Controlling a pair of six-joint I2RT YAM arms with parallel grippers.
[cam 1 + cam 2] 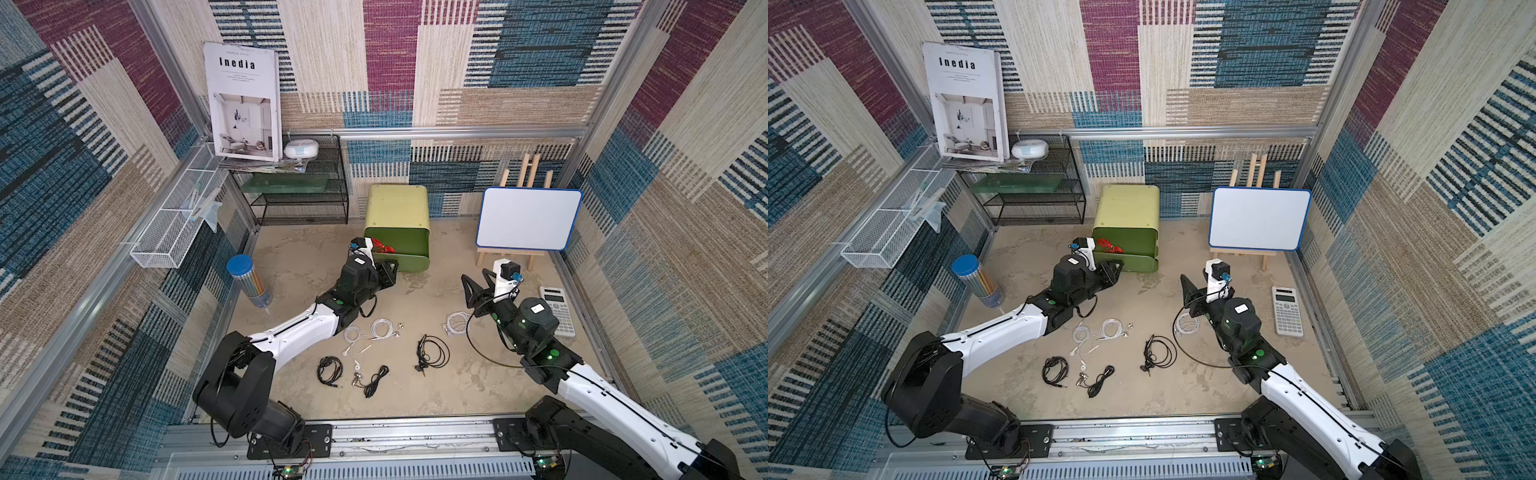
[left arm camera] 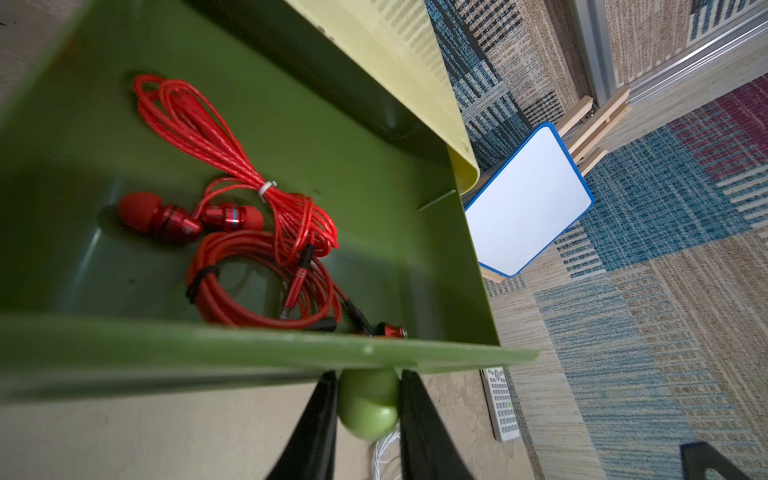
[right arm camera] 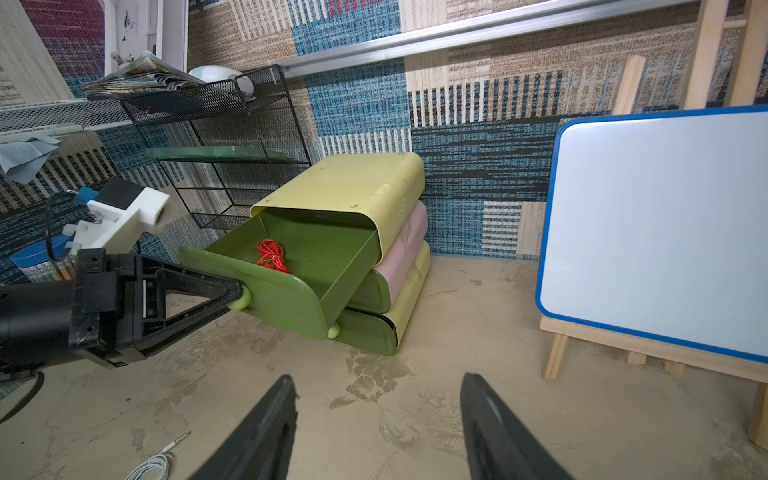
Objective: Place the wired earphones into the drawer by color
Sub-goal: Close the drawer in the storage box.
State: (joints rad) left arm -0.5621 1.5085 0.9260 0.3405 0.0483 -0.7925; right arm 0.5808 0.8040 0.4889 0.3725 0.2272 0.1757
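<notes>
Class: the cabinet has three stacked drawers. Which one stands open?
The top drawer, pulled out with the red earphones inside and the left gripper on its knob; the middle drawer and bottom drawer are shut.

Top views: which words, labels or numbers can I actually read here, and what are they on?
"Inedia": the title on the magazine cover.
Small print above and below that title: too small to read.
Calculator keys and display: too small to read.
Whiteboard: blank, no writing.
</notes>
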